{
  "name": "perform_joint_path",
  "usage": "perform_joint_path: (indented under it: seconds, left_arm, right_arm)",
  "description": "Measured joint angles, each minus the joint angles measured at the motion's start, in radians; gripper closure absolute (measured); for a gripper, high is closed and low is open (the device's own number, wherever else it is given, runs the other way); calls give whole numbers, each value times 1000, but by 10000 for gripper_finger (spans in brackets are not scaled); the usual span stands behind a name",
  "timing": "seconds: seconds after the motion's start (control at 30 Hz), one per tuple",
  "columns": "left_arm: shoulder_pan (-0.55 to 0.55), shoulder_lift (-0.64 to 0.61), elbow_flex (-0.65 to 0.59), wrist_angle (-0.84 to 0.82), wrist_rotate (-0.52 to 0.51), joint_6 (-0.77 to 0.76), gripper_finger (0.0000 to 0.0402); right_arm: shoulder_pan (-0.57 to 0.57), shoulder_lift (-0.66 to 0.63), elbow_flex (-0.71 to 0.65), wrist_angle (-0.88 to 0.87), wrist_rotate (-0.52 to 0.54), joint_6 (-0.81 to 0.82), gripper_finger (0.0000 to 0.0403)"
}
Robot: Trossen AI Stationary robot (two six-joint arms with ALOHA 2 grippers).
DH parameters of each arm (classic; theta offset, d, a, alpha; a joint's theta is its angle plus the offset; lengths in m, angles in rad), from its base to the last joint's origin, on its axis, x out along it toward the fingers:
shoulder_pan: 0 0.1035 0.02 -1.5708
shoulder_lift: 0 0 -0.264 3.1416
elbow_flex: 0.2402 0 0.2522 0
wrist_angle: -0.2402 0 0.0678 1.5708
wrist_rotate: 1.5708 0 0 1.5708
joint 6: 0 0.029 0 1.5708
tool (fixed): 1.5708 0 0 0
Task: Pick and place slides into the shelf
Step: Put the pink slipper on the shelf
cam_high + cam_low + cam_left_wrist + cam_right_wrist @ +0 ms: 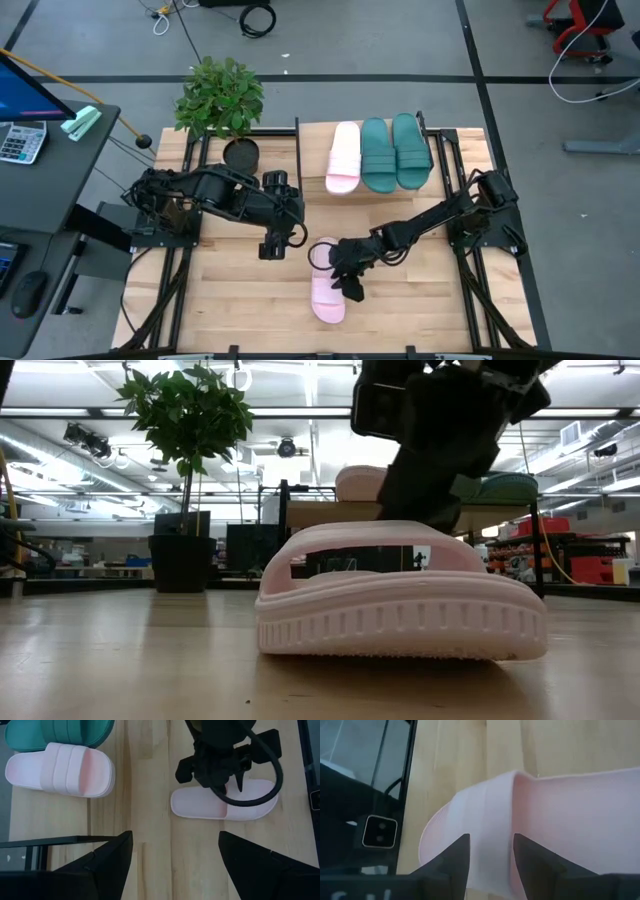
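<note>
**Slides and shelf: item count by view**

High view. I count three slides on the low shelf with a light plank top and thin black side frames [440, 160]: one pale pink ribbed-strap foam slide [344, 157], and beside it two dark teal-green foam slides [377, 154] [409, 150], side by side. A fourth slide, pale pink [326, 290], lies on the wooden surface [420, 300] in front of the shelf. My right tool [350, 280] sits over its strap end. My left tool [272, 246] hangs just left of that, above bare wood. A potted green plant [220, 100] stands at the far left corner.

Low view. Fourth pink slide [400, 600] flat on the surface, right arm dark above its strap; shelf with slides behind.

Left wrist view. Left tool [172, 855] released, fingers wide apart, nothing between them. Right arm on the loose pink slide [225, 805].

Right wrist view. Right tool [490, 855] partly parted, fingers either side of the pink strap [485, 810]; I cannot tell if they grip it.
</note>
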Motion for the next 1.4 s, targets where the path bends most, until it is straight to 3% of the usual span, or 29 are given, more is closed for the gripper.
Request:
perform_joint_path:
  seconds: [0.23, 0.4, 0.6, 0.9, 1.0, 1.23, 1.4]
  left_arm:
    - [0, 0, 0, 0, 0, 0, 104]
    - [0, 0, 0, 0, 0, 1, 104]
    - [0, 0, 0, 0, 0, 2, 104]
    - [0, 0, 0, 0, 0, 4, 104]
    - [0, 0, 0, 0, 0, 4, 104]
    - [0, 0, 0, 0, 0, 4, 104]
    - [0, 0, 0, 0, 0, 4, 104]
  right_arm:
    - [14, 0, 0, -28, 26, -7, 245]
    - [20, 0, 0, -27, -15, -6, 252]
    - [20, 0, 0, -28, -107, -1, 304]
    - [20, 0, 0, -12, -134, 17, 387]
    - [20, 0, 0, -5, -138, 21, 378]
    - [20, 20, 0, 17, -136, 86, 310]
    - [36, 55, 1, 60, -119, 112, 301]
